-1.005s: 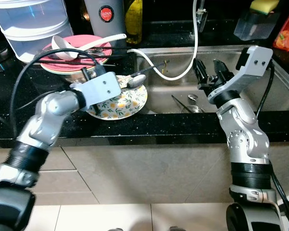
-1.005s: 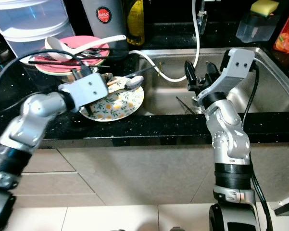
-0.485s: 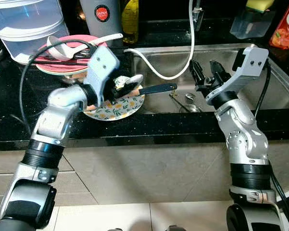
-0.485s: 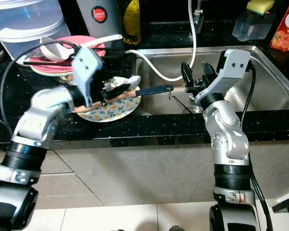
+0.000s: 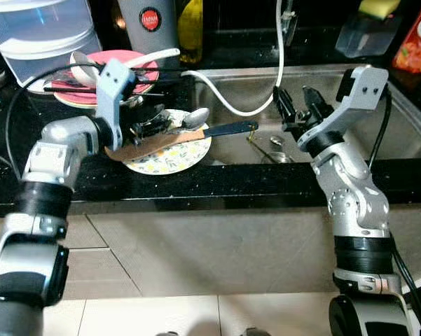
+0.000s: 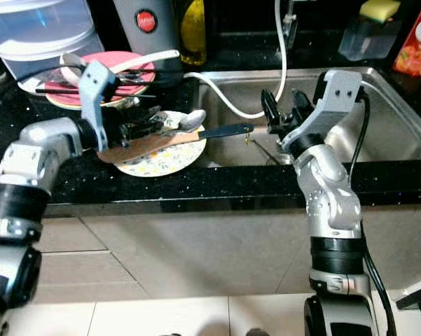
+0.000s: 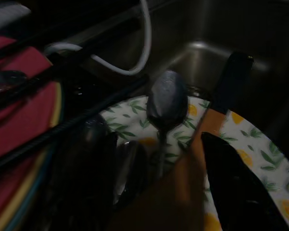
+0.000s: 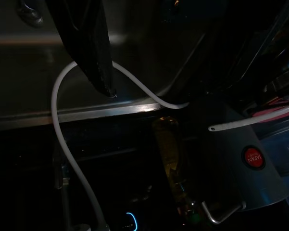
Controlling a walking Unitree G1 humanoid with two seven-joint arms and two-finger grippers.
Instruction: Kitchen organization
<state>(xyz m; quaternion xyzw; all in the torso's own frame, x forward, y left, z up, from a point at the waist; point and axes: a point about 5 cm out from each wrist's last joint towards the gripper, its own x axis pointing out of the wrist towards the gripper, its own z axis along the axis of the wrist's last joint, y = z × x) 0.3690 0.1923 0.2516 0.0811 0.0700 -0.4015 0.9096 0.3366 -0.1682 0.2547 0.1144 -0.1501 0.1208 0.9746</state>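
Wooden spatula (image 5: 169, 140) on plate, left gripper (image 5: 146, 128) open; right gripper (image 5: 299, 112) spread.

Beside the left gripper (image 5: 151, 126), the wooden spatula (image 5: 148, 144) hides part of the flowered plate (image 5: 175, 155), and the dark fingers do not clamp the spatula. Beyond the right gripper (image 5: 298, 110), small utensils (image 5: 274, 145) on the sink floor stay too small to name. A sponge holder (image 5: 368, 33) is cut by the frame's top edge.

One floral plate (image 5: 169, 150), one spatula (image 5: 178, 138), several metal spoons (image 5: 194, 117).
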